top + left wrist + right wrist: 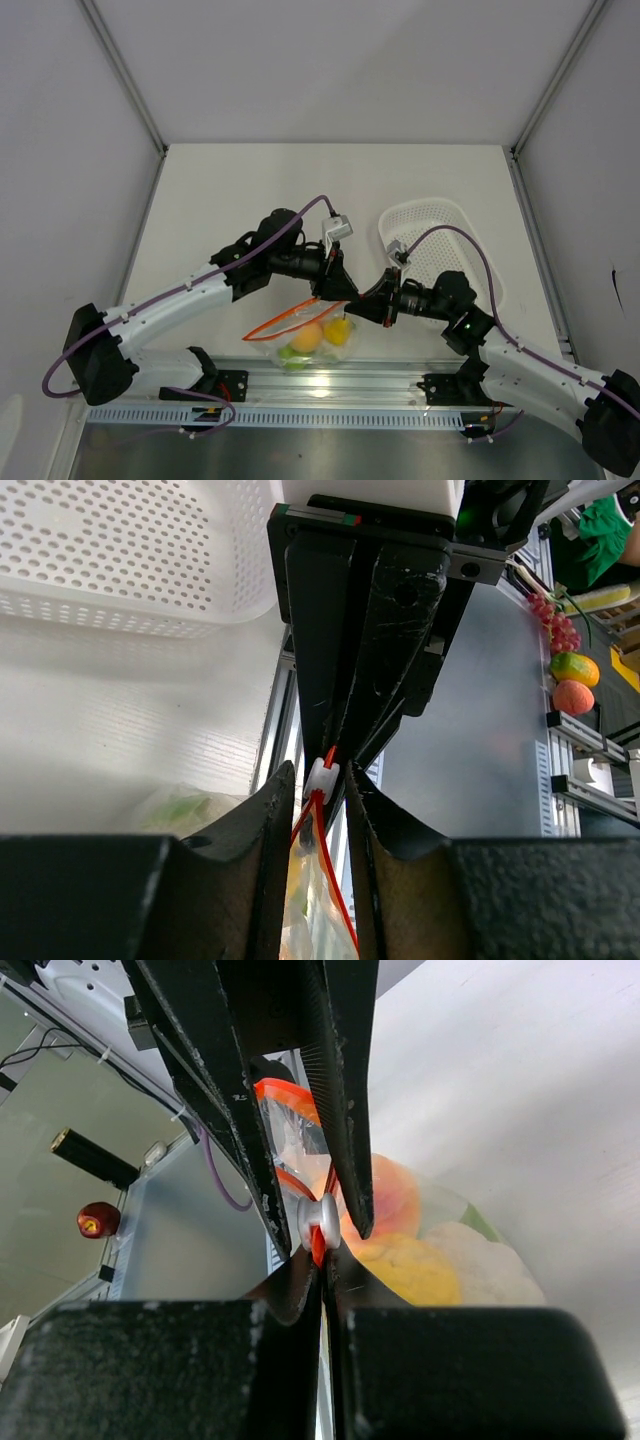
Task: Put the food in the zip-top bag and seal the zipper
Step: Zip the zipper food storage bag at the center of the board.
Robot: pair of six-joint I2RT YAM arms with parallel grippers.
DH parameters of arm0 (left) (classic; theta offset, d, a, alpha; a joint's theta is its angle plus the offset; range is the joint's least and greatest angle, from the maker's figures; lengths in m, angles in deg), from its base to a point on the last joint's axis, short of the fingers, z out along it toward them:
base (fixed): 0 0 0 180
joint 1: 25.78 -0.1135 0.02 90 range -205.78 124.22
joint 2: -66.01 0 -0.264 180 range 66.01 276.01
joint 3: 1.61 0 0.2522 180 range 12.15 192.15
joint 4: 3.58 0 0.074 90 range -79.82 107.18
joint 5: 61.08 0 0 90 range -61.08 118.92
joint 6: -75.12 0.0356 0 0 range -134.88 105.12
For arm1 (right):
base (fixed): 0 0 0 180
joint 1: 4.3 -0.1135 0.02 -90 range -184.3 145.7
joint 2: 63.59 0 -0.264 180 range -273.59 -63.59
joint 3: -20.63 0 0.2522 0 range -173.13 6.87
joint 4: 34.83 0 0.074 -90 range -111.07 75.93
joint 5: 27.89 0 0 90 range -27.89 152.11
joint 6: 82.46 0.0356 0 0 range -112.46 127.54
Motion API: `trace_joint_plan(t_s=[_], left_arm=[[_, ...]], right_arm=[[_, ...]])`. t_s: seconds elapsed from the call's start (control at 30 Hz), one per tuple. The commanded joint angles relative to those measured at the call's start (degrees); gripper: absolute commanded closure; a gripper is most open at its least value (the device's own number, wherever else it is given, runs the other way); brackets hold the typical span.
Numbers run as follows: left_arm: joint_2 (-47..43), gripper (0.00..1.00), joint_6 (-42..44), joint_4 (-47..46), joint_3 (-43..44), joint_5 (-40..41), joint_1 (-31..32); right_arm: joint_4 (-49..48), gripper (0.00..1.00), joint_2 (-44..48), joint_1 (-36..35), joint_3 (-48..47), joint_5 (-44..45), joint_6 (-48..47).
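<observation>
The clear zip-top bag point(300, 340) lies near the table's front edge with the food inside: an orange fruit point(306, 336), a yellow pear point(339, 331) and a green piece point(290, 353). The red-orange zipper point(290, 318) gapes open along its length. My right gripper point(358, 306) is shut on the zipper's end point(318, 1250), right beside the white slider point(320, 1222). My left gripper point(333, 286) is narrowly open, its fingers point(268, 820) straddling the slider point(322, 776). The right wrist view shows the orange fruit point(395, 1195), pear point(415, 1265) and a whitish piece point(490, 1270) through the plastic.
A white perforated basket point(440, 225) stands at the right, just behind the right arm; it also shows in the left wrist view point(130, 550). An aluminium rail point(330, 385) runs along the near edge. Spare toy fruits point(572, 680) lie off the table.
</observation>
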Motion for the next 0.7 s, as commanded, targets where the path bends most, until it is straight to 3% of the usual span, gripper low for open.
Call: trace_joint_plan(t_s=[0.0,0.13,0.2,0.67], left_arm=[[0.3,0.72,0.2,-2.3,1.5,-2.0,0.3],[0.6,0.83,0.2,-1.9,1.3,-2.4,0.3],[0.5,0.98,0.2,-1.0,1.3,-2.2,0.3],[-2.7,0.99,1.7,6.3,-0.6,3.5,0.3]], right_arm=[[-1.5,1.0,-0.3,-0.3,-2.7,-0.8,-0.4],[-1.5,1.0,-0.2,-0.3,-2.7,-0.1,-0.1],[-1.1,1.0,-0.2,-0.3,-2.9,0.4,0.1],[0.3,1.0,9.5,-0.5,0.6,13.9,3.6]])
